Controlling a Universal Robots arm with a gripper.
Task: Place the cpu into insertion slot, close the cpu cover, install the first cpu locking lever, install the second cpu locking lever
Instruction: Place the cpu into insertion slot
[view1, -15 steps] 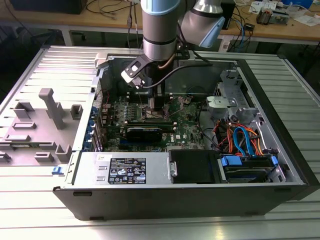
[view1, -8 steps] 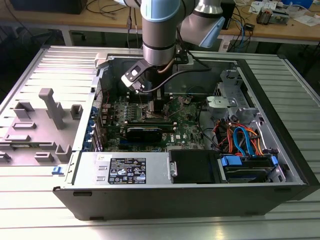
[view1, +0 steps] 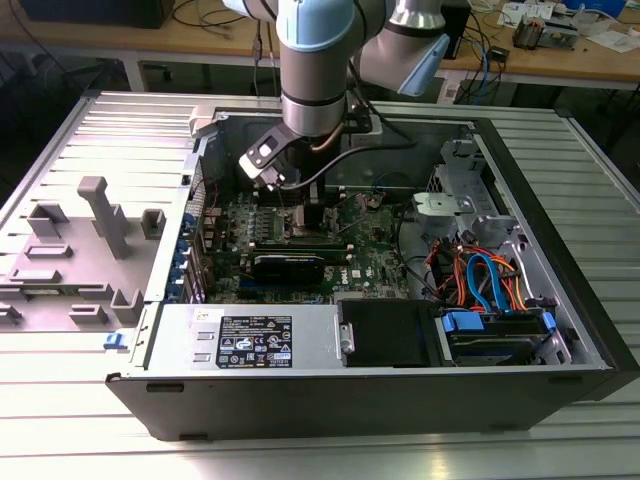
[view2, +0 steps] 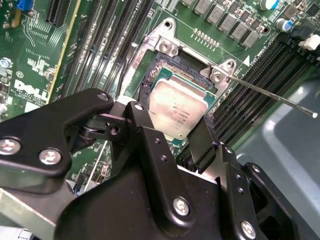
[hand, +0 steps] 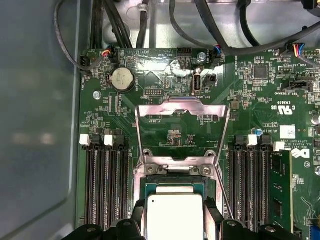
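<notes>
In the exterior view the gripper (view1: 312, 212) is seen inside the open computer case (view1: 350, 400). In the second wrist view the cpu (view2: 177, 107) is pinched between the fingers (view2: 136, 114), over the insertion slot (view2: 170, 67); whether it is seated cannot be told. In the first wrist view the cpu cover (hand: 141, 135) stands raised, clear of it. The chip is best held level and squared to the rim before release
</notes>
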